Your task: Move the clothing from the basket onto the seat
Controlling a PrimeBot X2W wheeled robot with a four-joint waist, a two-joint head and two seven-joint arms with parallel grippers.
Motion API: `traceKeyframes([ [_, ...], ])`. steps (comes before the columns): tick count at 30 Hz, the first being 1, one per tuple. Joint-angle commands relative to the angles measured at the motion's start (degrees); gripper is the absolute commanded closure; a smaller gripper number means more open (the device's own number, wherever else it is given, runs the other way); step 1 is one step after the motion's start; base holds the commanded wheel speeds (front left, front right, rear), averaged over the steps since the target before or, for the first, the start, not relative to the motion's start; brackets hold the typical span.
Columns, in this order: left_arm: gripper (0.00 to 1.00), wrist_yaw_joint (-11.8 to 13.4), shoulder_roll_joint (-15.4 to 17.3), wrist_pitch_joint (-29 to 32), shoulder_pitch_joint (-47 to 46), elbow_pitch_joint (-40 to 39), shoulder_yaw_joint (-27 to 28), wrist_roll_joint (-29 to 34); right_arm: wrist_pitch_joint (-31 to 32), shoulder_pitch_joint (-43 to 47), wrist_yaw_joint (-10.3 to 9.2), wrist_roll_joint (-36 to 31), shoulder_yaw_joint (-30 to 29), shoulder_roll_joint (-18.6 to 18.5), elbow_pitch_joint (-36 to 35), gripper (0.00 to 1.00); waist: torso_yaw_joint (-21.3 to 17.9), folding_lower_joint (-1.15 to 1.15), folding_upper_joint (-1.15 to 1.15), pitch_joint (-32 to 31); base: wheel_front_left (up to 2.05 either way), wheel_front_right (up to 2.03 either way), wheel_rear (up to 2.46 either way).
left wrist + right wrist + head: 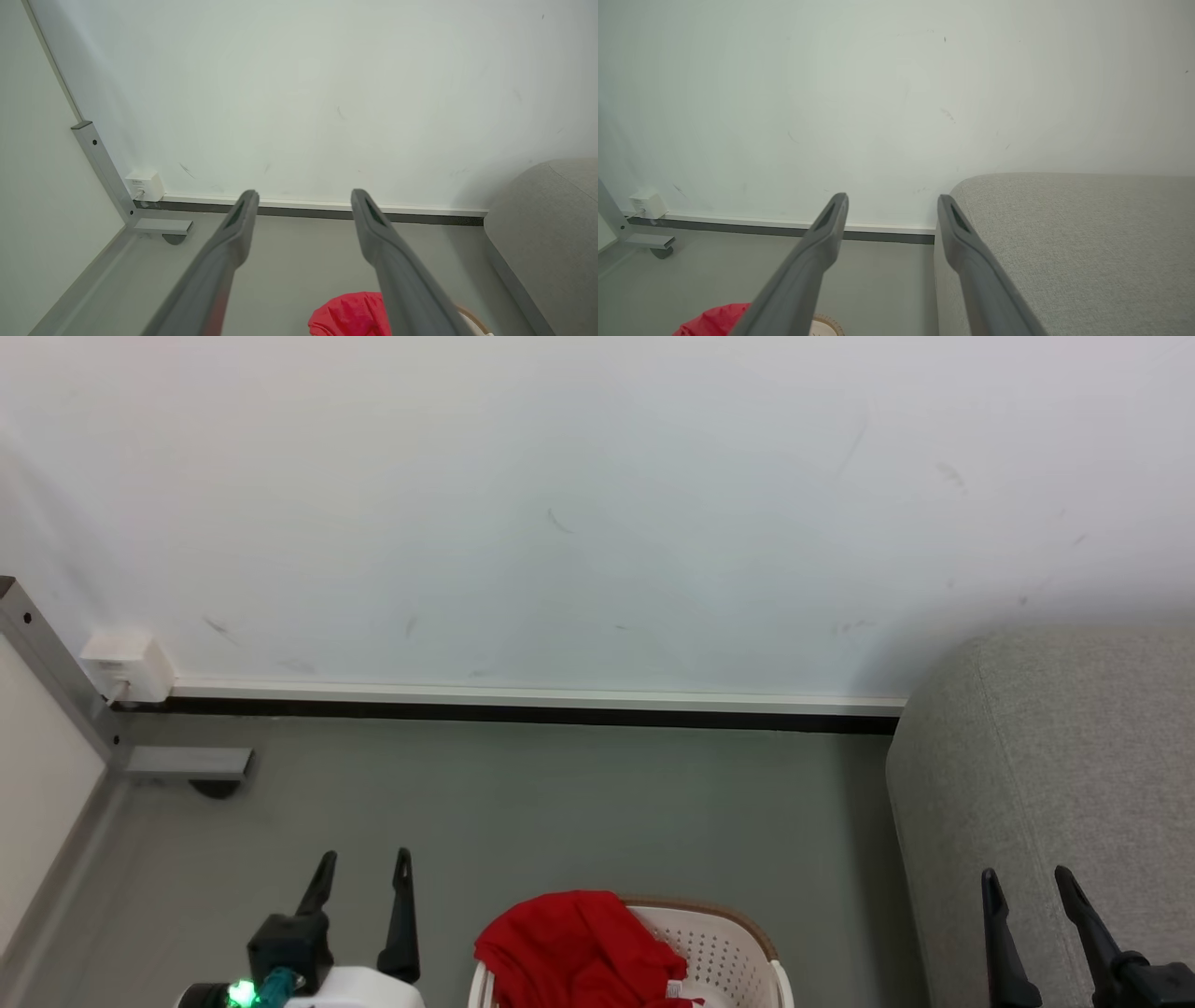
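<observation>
The left end effector (pixel 365 859) is picked up at the lower left of the head view, its two dark fingers spread apart with nothing held between them. It is wide open and poised above the grey floor (pixel 560 803). At the lower right, the right end effector (pixel 1027 882) is found the same way: fingers parted, empty, set in front of the seat (pixel 1055 756).

The clothing (pixel 569 943) is spotted at the bottom centre, a bright red heap piled in the basket (pixel 738 910) and mounded up above the brown rim on its left side. A small white patch is glimpsed at the heap's lower edge. The basket is placed on the floor between the two end effectors, with the seat near on its right and a strip of floor left between them. Both end effectors are held apart from the red fabric.

In the left wrist view the red heap is caught at the bottom edge, partly hidden behind one finger. In the right wrist view the seat's rounded corner is seen just behind one finger.

Beyond it all a scuffed white wall (pixel 597 504) is seen, with a small white box (pixel 126 665) fixed low on it at the left, beside a grey metal frame (pixel 187 763)
</observation>
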Motion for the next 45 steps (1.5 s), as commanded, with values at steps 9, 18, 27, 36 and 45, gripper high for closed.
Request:
traceKeyframes([
  [9, 0.0, -0.32, 0.64, -1.27, 0.12, 1.06, 0.82, 4.21, -1.28, 0.75, 0.18, -3.2, -0.49, -0.5, 0.47, 0.0, 0.34, 0.0, 0.0, 0.05, 0.0, 0.0, 0.0],
  [18, 0.0, -2.43, 0.02, -1.49, -0.15, 2.77, 2.09, 3.11, -1.48, 0.67, 0.18, -1.98, -0.85, -0.46, 0.95, 0.0, 0.28, 0.0, 0.0, 0.11, 0.0, 0.0, 0.0],
  [27, 0.0, -3.2, -0.51, -1.49, -0.13, 2.93, 3.17, 3.12, -1.48, 0.82, 0.18, -1.89, -0.94, -0.45, 0.98, 0.0, 0.16, 0.0, 0.0, 0.11, 0.0, 0.0, 0.0],
  [36, 0.0, -3.67, -0.88, -1.49, -0.38, 2.68, 3.98, 3.92, -1.48, 0.59, 0.18, -2.2, -0.9, -0.45, 0.62, 0.0, 0.03, 0.0, 0.0, 0.46, 0.0, 0.0, 0.0],
  [45, 0.0, -5.11, -1.24, -1.49, -2.32, 2.87, 3.3, 4.42, -1.47, -1.07, 0.18, -2.45, -0.82, -0.45, -0.46, 0.0, -0.32, 0.0, 0.0, 4.6, 0.0, 0.0, 0.0],
])
